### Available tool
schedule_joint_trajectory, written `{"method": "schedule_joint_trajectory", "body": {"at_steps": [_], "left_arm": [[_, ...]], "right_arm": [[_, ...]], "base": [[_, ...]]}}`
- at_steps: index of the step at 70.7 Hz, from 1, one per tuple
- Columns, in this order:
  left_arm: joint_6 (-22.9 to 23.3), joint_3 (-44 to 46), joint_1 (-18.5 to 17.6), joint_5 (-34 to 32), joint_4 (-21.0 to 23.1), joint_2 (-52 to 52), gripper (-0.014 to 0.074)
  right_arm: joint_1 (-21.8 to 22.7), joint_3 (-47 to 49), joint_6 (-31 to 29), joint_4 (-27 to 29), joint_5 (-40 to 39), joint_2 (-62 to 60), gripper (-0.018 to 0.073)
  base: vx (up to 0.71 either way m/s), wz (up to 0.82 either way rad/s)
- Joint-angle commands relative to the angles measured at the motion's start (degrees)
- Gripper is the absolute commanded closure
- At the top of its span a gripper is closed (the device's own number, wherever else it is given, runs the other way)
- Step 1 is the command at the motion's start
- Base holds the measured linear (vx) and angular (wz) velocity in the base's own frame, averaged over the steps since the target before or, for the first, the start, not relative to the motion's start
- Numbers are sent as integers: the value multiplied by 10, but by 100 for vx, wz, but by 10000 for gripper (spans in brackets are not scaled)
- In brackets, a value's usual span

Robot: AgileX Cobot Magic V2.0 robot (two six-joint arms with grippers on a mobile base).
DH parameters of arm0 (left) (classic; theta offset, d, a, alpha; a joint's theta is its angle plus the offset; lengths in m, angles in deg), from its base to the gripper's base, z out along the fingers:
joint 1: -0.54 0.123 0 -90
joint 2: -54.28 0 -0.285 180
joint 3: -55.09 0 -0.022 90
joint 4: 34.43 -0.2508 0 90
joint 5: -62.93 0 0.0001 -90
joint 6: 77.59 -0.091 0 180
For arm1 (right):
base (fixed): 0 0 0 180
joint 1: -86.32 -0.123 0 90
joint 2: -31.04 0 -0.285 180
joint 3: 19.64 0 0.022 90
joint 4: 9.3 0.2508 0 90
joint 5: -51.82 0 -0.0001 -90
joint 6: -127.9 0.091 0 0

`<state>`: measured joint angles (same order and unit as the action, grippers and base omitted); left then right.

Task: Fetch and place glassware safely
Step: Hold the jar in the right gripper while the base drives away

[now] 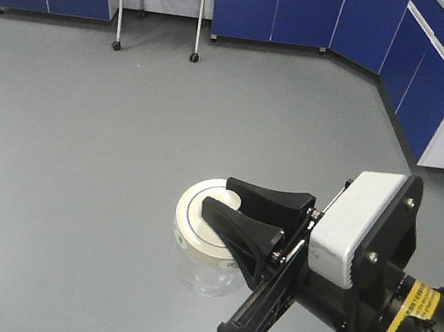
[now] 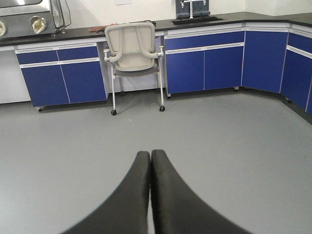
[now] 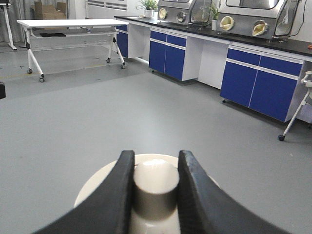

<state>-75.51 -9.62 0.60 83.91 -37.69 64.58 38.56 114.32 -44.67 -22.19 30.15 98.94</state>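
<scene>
Right tool [image 3: 156, 161] clamps the knob [image 3: 155, 187], holding the jar [image 1: 206, 272] above the floor [image 1: 84, 156]. Left tool [image 2: 150, 161] is closed, empty. Risk: a loose lid [image 1: 194, 211] releases the glass.

The glass jar [image 1: 205, 280] is small, squat and clear, and it is capped by a round cream-white lid [image 1: 196, 216]. The lid's central knob [image 3: 155, 187] is clamped from both sides by the right gripper [image 1: 220, 195]. The jar is upright with the lid level and fully seated (nothing inside can be made out through the glass), and it shows against the grey floor [image 1: 79, 196]; whether it rests there cannot be told.
</scene>
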Motion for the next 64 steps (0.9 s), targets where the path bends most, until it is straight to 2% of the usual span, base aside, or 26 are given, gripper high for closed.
{"method": "schedule_joint_trajectory", "body": {"at_steps": [1,64], "left_arm": [[5,14,-3,-43,3,7,603],[5,14,-3,-43,3,7,603]], "right_arm": [[0,19,-3,1,-61,-12,563],[0,19,-3,1,-61,-12,563]], "base": [[53,1],[52,0]]}}
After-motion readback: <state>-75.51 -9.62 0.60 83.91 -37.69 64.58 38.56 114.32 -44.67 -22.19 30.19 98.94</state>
